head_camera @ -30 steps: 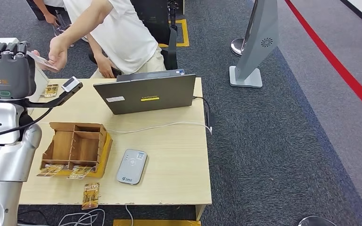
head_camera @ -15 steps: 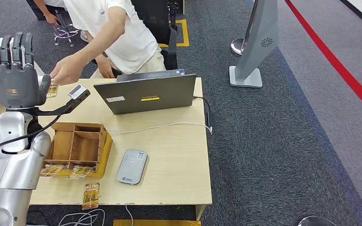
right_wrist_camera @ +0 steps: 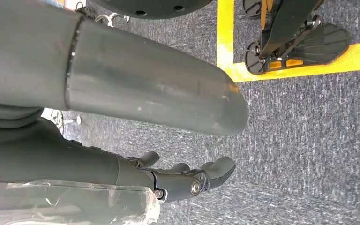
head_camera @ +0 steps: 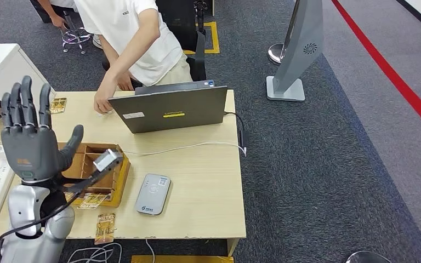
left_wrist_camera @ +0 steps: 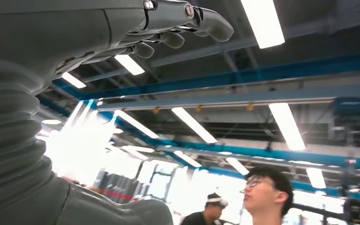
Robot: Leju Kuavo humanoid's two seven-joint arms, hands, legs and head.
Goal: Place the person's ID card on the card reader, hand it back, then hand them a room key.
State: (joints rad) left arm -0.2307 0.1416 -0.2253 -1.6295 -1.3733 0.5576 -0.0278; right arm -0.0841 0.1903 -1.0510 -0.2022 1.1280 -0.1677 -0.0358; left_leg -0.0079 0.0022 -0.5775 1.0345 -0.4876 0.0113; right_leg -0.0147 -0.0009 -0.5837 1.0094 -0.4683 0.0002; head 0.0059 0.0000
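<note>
Head view shows our left hand (head_camera: pixel 33 142) raised, spread and empty, perhaps having released a card; right hand (right_wrist_camera: pixel 183 180) unclear.

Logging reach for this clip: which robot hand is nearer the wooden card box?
Left. The left hand is raised, open, just beside the wooden card box; the right hand hangs toward the carpet.

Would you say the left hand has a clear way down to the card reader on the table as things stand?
Probably yes. The left hand is raised, holding nothing, fingers spread. The card reader lies uncovered beside the wooden organizer, which it would have to pass over.
</note>
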